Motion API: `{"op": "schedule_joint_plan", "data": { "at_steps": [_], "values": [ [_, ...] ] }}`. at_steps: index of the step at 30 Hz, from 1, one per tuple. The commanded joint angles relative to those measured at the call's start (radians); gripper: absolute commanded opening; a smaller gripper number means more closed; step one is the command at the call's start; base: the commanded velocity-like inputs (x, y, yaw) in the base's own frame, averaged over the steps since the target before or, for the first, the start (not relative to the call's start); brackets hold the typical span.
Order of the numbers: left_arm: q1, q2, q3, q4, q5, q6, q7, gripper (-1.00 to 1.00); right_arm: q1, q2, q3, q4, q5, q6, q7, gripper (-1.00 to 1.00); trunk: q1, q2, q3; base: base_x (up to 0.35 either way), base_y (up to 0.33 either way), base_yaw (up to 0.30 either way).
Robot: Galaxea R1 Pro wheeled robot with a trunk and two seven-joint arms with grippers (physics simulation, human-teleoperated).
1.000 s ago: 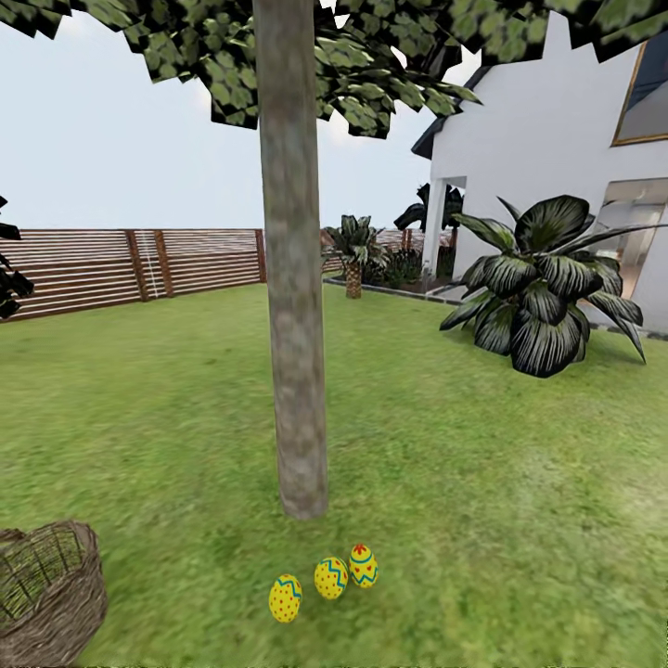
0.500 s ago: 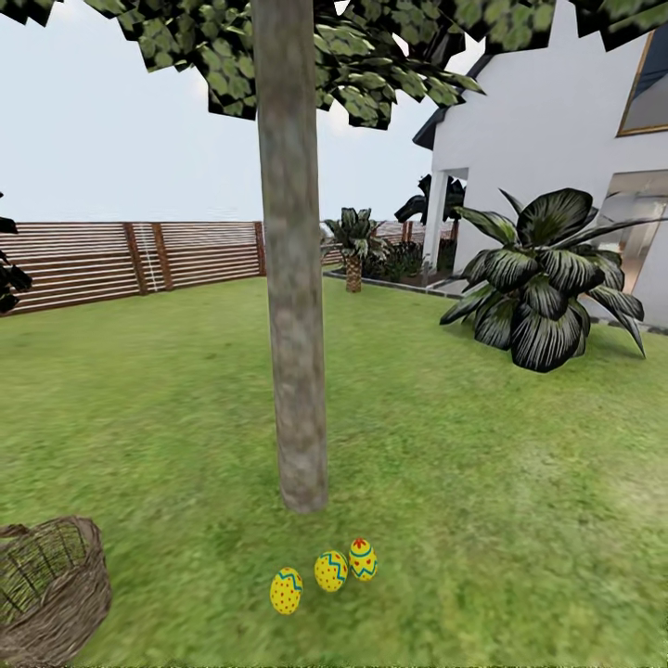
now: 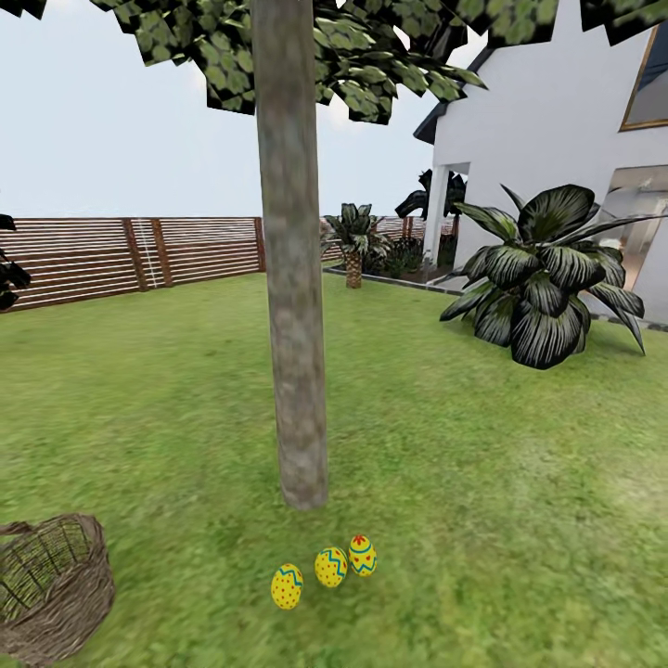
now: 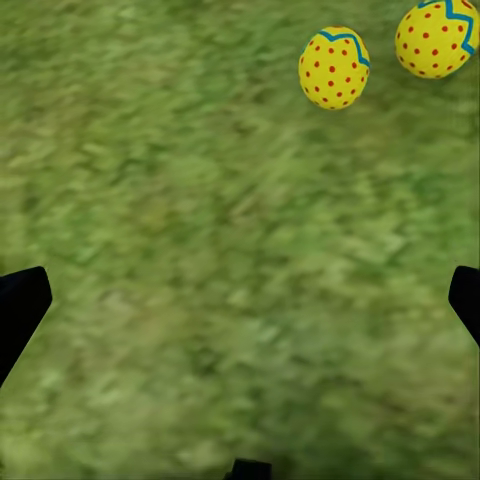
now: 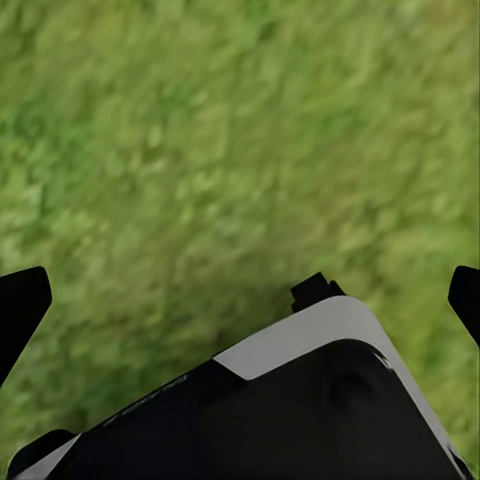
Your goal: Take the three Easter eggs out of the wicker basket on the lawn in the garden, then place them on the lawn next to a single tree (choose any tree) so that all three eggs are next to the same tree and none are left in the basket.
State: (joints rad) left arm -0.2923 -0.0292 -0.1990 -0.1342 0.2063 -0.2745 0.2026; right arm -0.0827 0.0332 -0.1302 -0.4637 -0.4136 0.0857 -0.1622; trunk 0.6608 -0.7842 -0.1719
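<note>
Three yellow Easter eggs with blue zigzags lie in a row on the lawn (image 3: 482, 520) just in front of the tree trunk (image 3: 295, 306): left egg (image 3: 287, 586), middle egg (image 3: 330, 566), right egg (image 3: 363, 556). The wicker basket (image 3: 56, 586) stands on the grass at the lower left, apart from the eggs; I see no egg in the part of its inside that shows. In the left wrist view my left gripper (image 4: 240, 310) is open above grass, with two eggs (image 4: 334, 67) (image 4: 437, 38) beyond its fingers. My right gripper (image 5: 240, 310) is open over grass too.
A low dark broad-leaved plant (image 3: 543, 278) grows at the right before the white house (image 3: 557, 121). A brown slat fence (image 3: 130, 255) closes the lawn at the back. Part of my own dark and white body (image 5: 300, 410) lies under the right gripper.
The whole head view has shifted a little, so the eggs, basket and trunk base sit slightly higher in the picture. The eggs and basket themselves have not moved.
</note>
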Motion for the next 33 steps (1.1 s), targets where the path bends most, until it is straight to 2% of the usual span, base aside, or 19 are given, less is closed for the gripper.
{"op": "schedule_joint_plan", "data": {
  "at_steps": [1, 33],
  "values": [
    [0.0, 0.0, -0.009, 0.001, 0.009, -0.004, 0.004, 1.0, 0.0, 0.001, -0.001, -0.003, -0.008, 0.005, -0.004, 1.0, -0.004, 0.006, 0.002, 0.0, 0.0, 0.0],
    [0.006, 0.0, -0.01, 0.001, 0.008, -0.004, 0.004, 1.0, 0.0, 0.001, -0.007, 0.007, -0.01, 0.005, -0.005, 1.0, -0.126, 0.23, 0.102, 0.0, 0.0, 0.0]
  ]
}}
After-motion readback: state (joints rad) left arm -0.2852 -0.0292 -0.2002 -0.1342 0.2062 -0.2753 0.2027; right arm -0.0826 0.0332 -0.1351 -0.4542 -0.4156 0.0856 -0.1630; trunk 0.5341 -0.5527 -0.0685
